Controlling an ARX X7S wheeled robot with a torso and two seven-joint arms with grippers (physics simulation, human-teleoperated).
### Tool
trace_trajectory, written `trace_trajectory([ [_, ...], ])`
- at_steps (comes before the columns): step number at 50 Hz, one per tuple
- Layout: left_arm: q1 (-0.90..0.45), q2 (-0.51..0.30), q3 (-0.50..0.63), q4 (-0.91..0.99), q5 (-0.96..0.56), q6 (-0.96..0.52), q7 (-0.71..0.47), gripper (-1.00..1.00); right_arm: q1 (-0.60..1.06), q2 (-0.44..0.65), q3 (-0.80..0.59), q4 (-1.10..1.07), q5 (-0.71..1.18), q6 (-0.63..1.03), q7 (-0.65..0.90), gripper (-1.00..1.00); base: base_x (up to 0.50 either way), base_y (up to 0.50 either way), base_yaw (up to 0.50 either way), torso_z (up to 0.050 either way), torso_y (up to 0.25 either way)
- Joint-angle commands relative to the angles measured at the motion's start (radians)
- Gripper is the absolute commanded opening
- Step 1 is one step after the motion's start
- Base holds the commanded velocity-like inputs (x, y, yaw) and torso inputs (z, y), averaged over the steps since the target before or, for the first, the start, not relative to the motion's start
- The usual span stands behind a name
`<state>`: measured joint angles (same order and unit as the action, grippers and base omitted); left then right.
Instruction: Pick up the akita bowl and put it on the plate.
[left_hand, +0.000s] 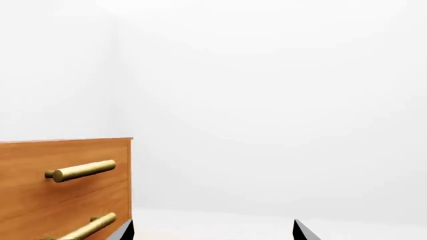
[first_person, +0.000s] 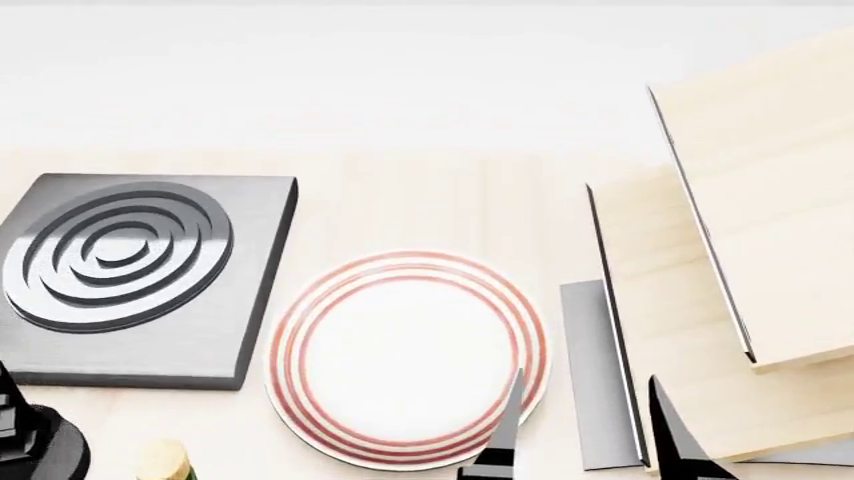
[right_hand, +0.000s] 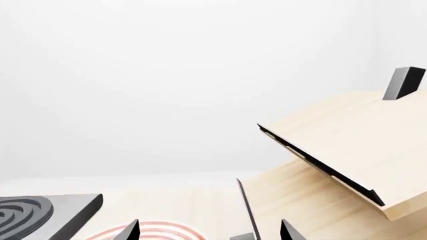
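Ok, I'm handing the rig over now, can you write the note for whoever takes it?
Right gripper: open, empty, fingertips low in the head view, over the near right edge of the plate and the wooden rack beside it.
Left gripper: open, empty, facing a wooden drawer cabinet with brass handles; only part of that arm shows in the head view.
Plate: on the table, empty, right of the grey stove burner.
Akita bowl: in none of the views.
Done: nothing visible.
Left: find the bowl, grasp it, set it on the plate.

Plate (right_hand: 157, 233) between stove burner (right_hand: 40, 215), boards (right_hand: 347, 145)
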<state>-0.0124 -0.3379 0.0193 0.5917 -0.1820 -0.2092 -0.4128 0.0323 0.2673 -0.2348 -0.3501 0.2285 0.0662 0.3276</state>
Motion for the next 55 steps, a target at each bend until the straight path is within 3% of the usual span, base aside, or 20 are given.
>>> trace_trajectory([
  [1,0.020,-0.059,-0.044,0.073,0.029,-0.093,-0.029,1.00,0.010,0.000,-0.010,0.010,0.002,0.006,0.002,1.00,0.00,0.00,0.00,0.000,0.000],
  [27,0.043,-0.189,-0.197,0.209,0.055,-0.345,-0.068,1.00,0.024,-0.001,-0.042,0.044,-0.008,-0.001,0.004,1.00,0.00,0.00,0.00,0.000,0.000],
  [55,0.096,-0.253,-0.417,0.249,-0.007,-0.481,-0.041,1.00,0.037,0.000,-0.064,0.073,-0.010,-0.003,0.010,1.00,0.00,0.00,0.00,0.000,0.000],
])
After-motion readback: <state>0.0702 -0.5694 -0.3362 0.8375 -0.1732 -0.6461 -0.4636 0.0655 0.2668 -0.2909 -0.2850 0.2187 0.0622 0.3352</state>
